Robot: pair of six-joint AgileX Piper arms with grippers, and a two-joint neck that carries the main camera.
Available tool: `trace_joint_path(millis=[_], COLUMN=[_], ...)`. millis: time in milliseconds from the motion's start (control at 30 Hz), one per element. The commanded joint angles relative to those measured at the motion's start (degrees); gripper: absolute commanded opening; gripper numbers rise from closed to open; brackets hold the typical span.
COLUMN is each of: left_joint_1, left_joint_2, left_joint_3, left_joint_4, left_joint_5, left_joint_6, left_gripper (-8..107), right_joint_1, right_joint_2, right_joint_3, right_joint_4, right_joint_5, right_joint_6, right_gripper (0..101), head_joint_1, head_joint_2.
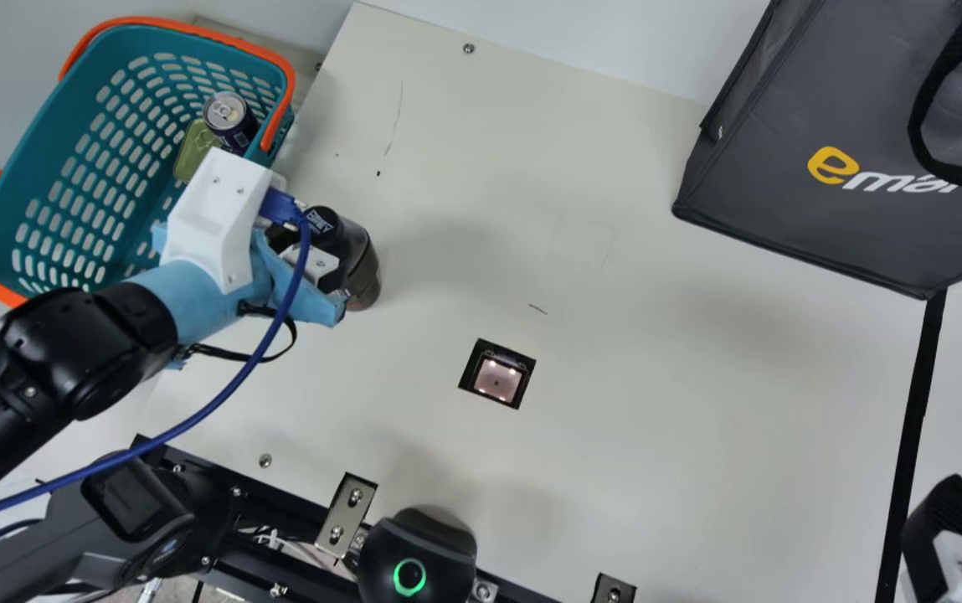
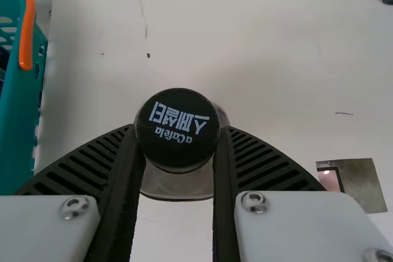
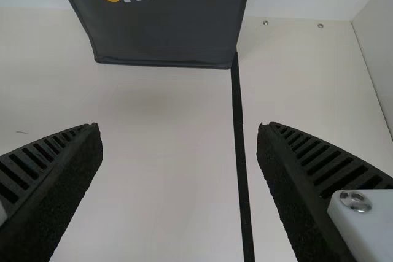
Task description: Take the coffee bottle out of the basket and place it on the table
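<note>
Cream and smooth, the bench (image 1: 631, 377) spreads below me, with a square cutout (image 1: 497, 374) in its near half. I judge the job as mostly done: the coffee bottle (image 1: 365, 272) is out of the basket (image 1: 28, 180) and just beside it, over the bench. What I can't tell is whether its base touches down or hangs a little above, so I'd count a gentle set-down, if needed, then the release and backing off as what remains.

Nearest me, at the lower right of the main view, my right fingers (image 3: 61, 194) are spread wide with nothing between them, directed down at the bare surface. On the other side, my left arm (image 1: 125, 343) slants in from the edge, its wrist low by the basket. The left fingers (image 2: 126, 182) are closed around the bottle just under its dark cap (image 2: 178, 124), one on each side, and it looks roughly upright.

Inside the basket, farther off, a can (image 1: 225, 111) stands beside a yellow-green item (image 1: 193, 151). At the far right sits a dark grey bag (image 1: 790, 201).
</note>
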Motion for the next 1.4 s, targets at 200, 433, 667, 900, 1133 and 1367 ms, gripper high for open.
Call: trace_joint_path(millis=[200, 433, 667, 900, 1133, 1367], left_joint_1=[-0.5, -0.5, -0.1, 0.7, 1.5, 2.1], left_joint_2=[0.1, 0.0, -0.2, -0.6, -0.7, -0.9], left_joint_3=[-0.8, -1.4, -1.9, -2.3, -2.6, -2.8], left_joint_4=[0.2, -0.4, -1.5, -2.4, -2.9, -3.5], left_joint_5=[0.9, 1.5, 1.8, 2.2, 2.5, 2.6], left_joint_6=[-0.2, 0.6, 2.3, 3.9, 4.8, 5.6], left_gripper=[74, 90, 90, 90, 90, 90], right_joint_1=[0.0, 0.0, 0.0, 0.0, 0.0, 0.0], right_joint_2=[0.0, 0.0, 0.0, 0.0, 0.0, 0.0], right_joint_3=[0.0, 0.0, 0.0, 0.0, 0.0, 0.0], right_joint_4=[0.0, 0.0, 0.0, 0.0, 0.0, 0.0], right_joint_5=[0.0, 0.0, 0.0, 0.0, 0.0, 0.0], right_joint_6=[0.0, 0.0, 0.0, 0.0, 0.0, 0.0], right_gripper=[91, 91, 91, 91, 91, 91], head_joint_1=[-1.5, -1.5, -1.5, -1.5, -1.5, -1.5], head_joint_2=[0.1, 0.1, 0.1, 0.1, 0.1, 0.1])
